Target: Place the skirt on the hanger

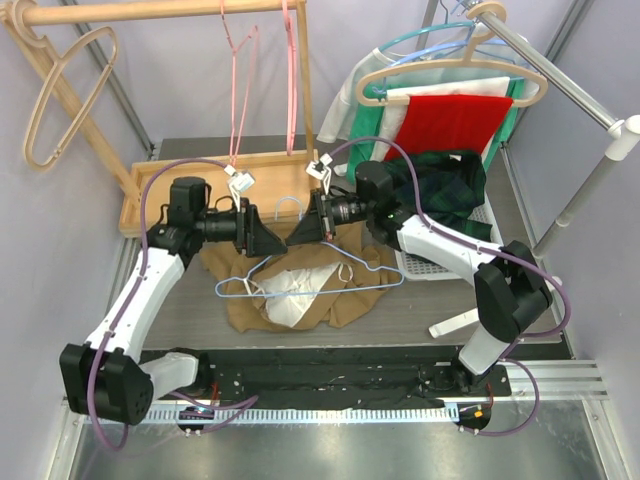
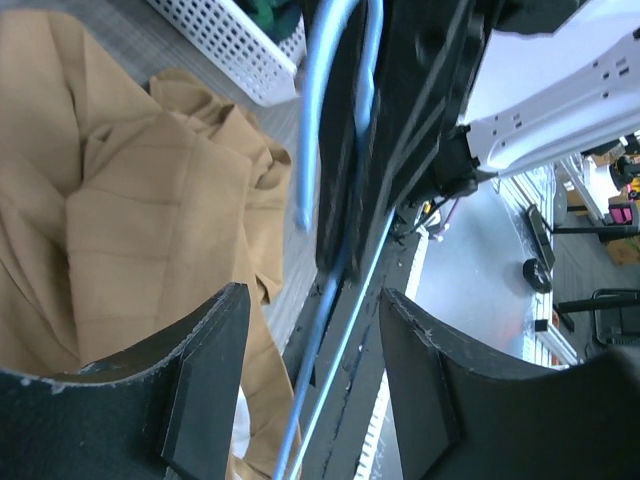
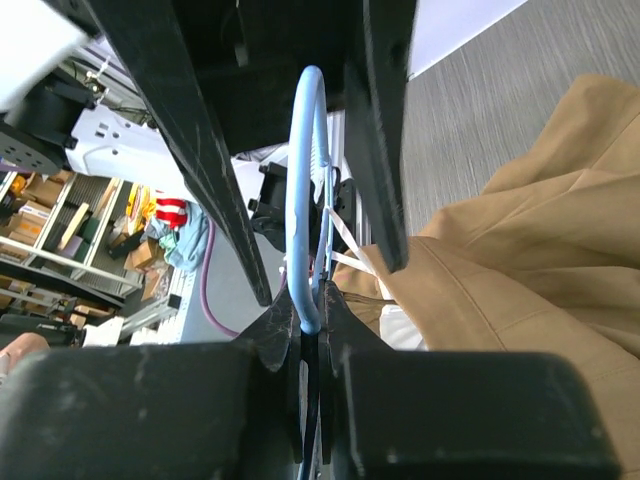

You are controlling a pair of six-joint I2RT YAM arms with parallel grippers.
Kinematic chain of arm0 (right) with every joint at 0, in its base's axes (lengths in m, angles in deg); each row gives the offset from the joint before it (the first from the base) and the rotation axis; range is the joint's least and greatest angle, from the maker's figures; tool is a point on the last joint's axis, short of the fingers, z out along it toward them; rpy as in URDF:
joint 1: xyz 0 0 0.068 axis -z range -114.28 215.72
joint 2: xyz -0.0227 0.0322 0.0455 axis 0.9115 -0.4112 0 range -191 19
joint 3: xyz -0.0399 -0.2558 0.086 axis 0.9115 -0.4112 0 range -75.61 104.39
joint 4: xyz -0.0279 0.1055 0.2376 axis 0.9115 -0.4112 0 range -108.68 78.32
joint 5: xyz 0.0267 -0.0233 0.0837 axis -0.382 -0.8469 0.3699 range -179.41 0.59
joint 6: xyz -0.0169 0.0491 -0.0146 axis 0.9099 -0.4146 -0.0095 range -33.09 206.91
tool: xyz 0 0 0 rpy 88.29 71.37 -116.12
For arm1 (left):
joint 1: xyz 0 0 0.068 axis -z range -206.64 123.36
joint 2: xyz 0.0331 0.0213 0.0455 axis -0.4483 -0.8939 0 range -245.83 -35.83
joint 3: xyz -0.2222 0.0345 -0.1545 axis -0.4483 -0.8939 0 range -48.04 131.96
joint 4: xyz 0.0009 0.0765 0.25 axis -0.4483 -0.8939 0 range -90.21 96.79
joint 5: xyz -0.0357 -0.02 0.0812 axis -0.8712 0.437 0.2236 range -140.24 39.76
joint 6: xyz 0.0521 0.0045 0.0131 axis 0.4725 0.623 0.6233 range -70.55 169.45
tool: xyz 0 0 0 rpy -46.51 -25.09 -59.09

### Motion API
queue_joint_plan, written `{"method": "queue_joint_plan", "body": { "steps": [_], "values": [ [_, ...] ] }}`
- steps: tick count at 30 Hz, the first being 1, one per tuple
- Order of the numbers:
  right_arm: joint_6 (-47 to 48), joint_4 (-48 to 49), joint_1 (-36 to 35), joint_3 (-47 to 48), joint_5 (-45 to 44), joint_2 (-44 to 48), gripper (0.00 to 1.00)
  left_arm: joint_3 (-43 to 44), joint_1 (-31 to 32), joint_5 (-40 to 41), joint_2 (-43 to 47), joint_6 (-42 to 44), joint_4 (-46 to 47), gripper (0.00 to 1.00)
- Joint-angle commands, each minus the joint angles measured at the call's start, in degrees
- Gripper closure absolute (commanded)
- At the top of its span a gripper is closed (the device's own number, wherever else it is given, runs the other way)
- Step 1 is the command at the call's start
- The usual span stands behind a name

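A light blue wire hanger is held above a tan skirt with white lining that lies crumpled on the table. My right gripper is shut on the hanger near its hook, which shows clamped between the fingers in the right wrist view. My left gripper faces it from the left and is open. In the left wrist view the hanger's wires run between the open jaws without touching them. The skirt lies below and to the side, and it also shows in the right wrist view.
A white basket with dark plaid cloth stands at the right. A wooden rack at the back holds pink hangers and a beige one. Red and green clothes hang on a metal rail at the back right.
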State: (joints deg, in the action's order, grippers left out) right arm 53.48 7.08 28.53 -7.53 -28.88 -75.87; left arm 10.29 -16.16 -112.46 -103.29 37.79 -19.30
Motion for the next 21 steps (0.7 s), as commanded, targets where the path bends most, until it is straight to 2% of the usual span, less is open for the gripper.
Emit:
{"method": "queue_joint_plan", "body": {
  "steps": [1,6,9,12,17,19,21],
  "values": [
    [-2.52,4.79,0.10,2.68,0.55,0.83,0.99,-3.56,-0.28,-0.81,5.23,-0.82,4.55,0.43],
    [-4.45,6.28,0.01,2.94,2.22,0.30,0.99,-4.10,-0.20,-0.98,5.24,-0.73,5.16,0.44],
    [-4.71,7.25,-0.08,2.94,3.01,0.30,0.99,-3.57,-0.20,-0.63,2.61,-1.96,6.13,0.51],
    [-5.85,8.65,0.01,2.94,4.06,0.04,0.99,-3.04,-0.20,3.93,0.32,-2.23,5.26,0.69],
    [-8.49,10.94,0.01,3.65,4.86,-1.19,0.99,-3.13,-0.20,7.81,-0.92,-2.49,5.26,0.83],
    [-8.84,11.47,-0.08,3.82,4.86,-1.63,0.99,-3.22,-0.20,9.39,-0.74,-2.84,5.26,0.99],
    [-8.32,10.25,0.19,3.73,3.90,-1.72,0.96,-3.74,-0.20,12.62,-0.39,-3.02,5.17,1.00]
  ]
}}
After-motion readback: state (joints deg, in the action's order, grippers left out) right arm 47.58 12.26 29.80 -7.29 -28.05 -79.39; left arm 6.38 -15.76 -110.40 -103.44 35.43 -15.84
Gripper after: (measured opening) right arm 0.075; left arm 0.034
